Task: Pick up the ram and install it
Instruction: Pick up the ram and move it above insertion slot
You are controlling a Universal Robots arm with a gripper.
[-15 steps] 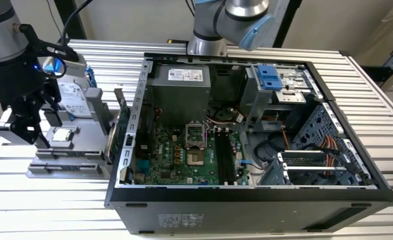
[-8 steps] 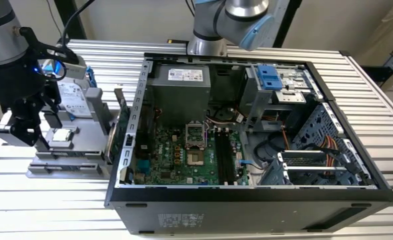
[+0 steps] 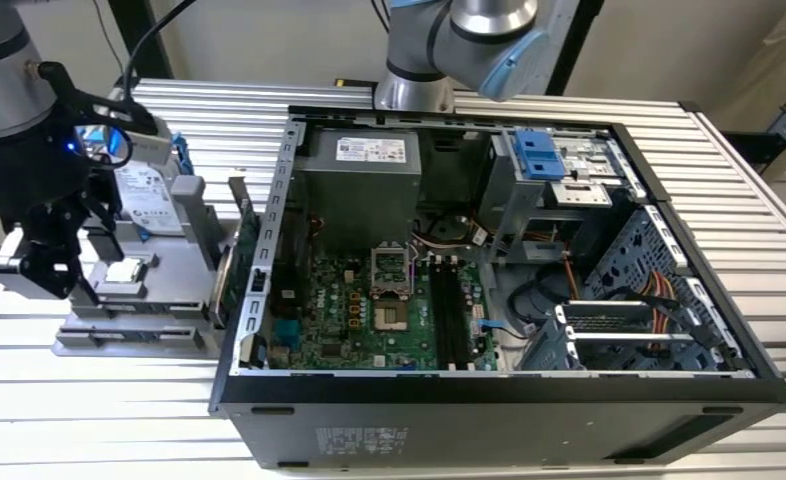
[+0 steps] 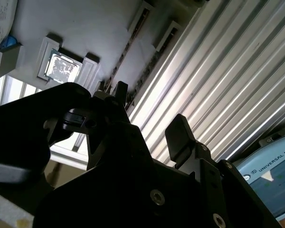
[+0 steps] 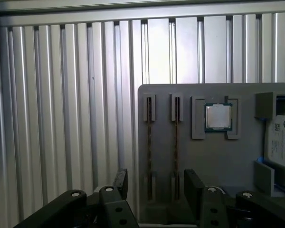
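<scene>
two ram sticks (image 5: 149, 142) stand on edge in slots at one end of the gray tray (image 5: 228, 161), beside the cpu chip (image 5: 218, 117); the gripper (image 5: 156, 175) hovers over them, fingers (image 5: 192, 185) apart, holding nothing.

Two ram sticks stand on edge in parallel slots of a grey holder (image 5: 228, 161) on the ribbed worktop (image 5: 61, 118). In the first wrist view they appear edge-on as thin, dark, brownish strips. The first ram stick (image 5: 176, 142) sits in the slot just beside the square silver chip (image 5: 217, 117). The second ram stick (image 5: 149, 142) sits one slot further from it. Both are upright, straight and apart from each other.
</scene>
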